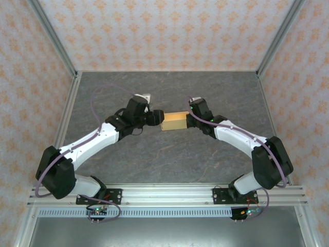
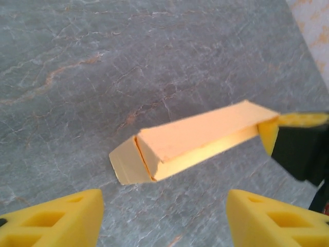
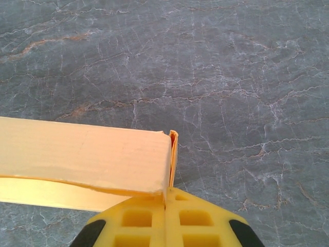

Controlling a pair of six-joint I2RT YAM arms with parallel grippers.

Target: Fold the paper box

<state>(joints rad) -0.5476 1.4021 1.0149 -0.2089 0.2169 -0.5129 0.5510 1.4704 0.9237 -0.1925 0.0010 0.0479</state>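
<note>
Left claw (image 2: pixel 164 218): jaws wide apart, nothing held; fingers cut off at frame bottom. Paper box (image 2: pixel 195 136) just ahead, near end flap ajar. Right claw (image 3: pixel 165 216): jaws pressed together on thin flap at box's far end, claw body cropped. Box between both claws, mid table (image 1: pixel 169 164); resting or lifted, cannot tell.

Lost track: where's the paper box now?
The paper box is mid-table in top view, right gripper pinching its right end, open left gripper facing the other.
</note>
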